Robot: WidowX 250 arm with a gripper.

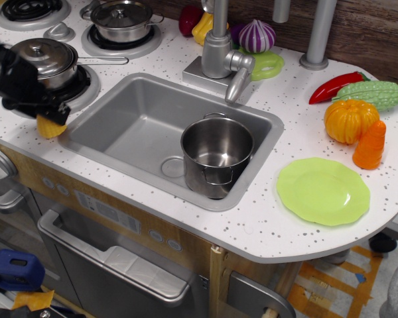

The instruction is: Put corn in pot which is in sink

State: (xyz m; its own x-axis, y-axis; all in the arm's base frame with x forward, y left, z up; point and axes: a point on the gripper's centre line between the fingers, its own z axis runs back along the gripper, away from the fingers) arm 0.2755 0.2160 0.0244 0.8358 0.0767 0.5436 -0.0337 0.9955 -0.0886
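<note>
White speckled countertop [265,218] runs all around a toy kitchen, with a wooden wall behind it. Set into the top is the grey sink [126,126], and the tall shiny pot [216,156] stands inside it near the right end, with no lid on. Over at the left edge, just beside the sink's corner, the black gripper [45,114] is down on the little yellow corn [48,126]. Only the bottom of the corn peeks out under the black fingers. They look closed around it, but the picture is blurry there, so I cannot tell for sure if it is really held. A lidded saucepan [50,59] sits on the stove right behind the gripper. Far to the right are an orange pumpkin [350,120], an orange carrot stub [371,145] and a green plate [323,191], all well apart from the corn. I think the corn is hard, light plastic, so it will not squash or break. Its bumpy rows should help the fingers hold on, but the rounded shape could slip or roll. Pinching it across the fat middle seems best. The pot mouth is wide, so dropping it in should be easy.
</note>
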